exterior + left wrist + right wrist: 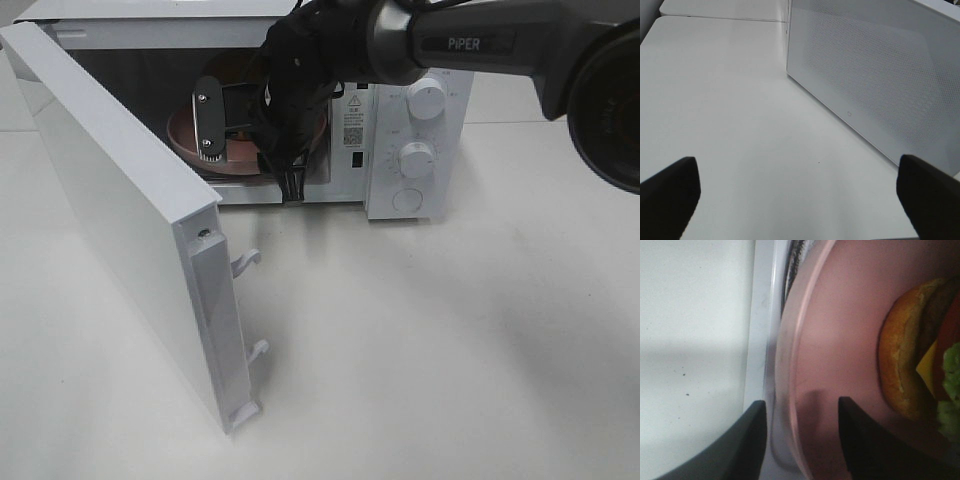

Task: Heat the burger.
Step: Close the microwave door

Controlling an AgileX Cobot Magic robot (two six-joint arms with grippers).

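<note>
Straddling the pink plate (840, 340) at its rim, the right end effector (802, 410) stands parted, holding nothing; the soft, stacked burger (905, 355) likely handles best by plate.

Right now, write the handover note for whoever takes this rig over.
Left pincer: open, empty, over the table beside the door.
Right pincer: inside the microwave, jaws open astride the plate rim, not clamping it.
Burger: on the plate in the microwave.
Done: burger loaded.
Left: withdraw the right pincer, shut the door, set the dials.
</note>
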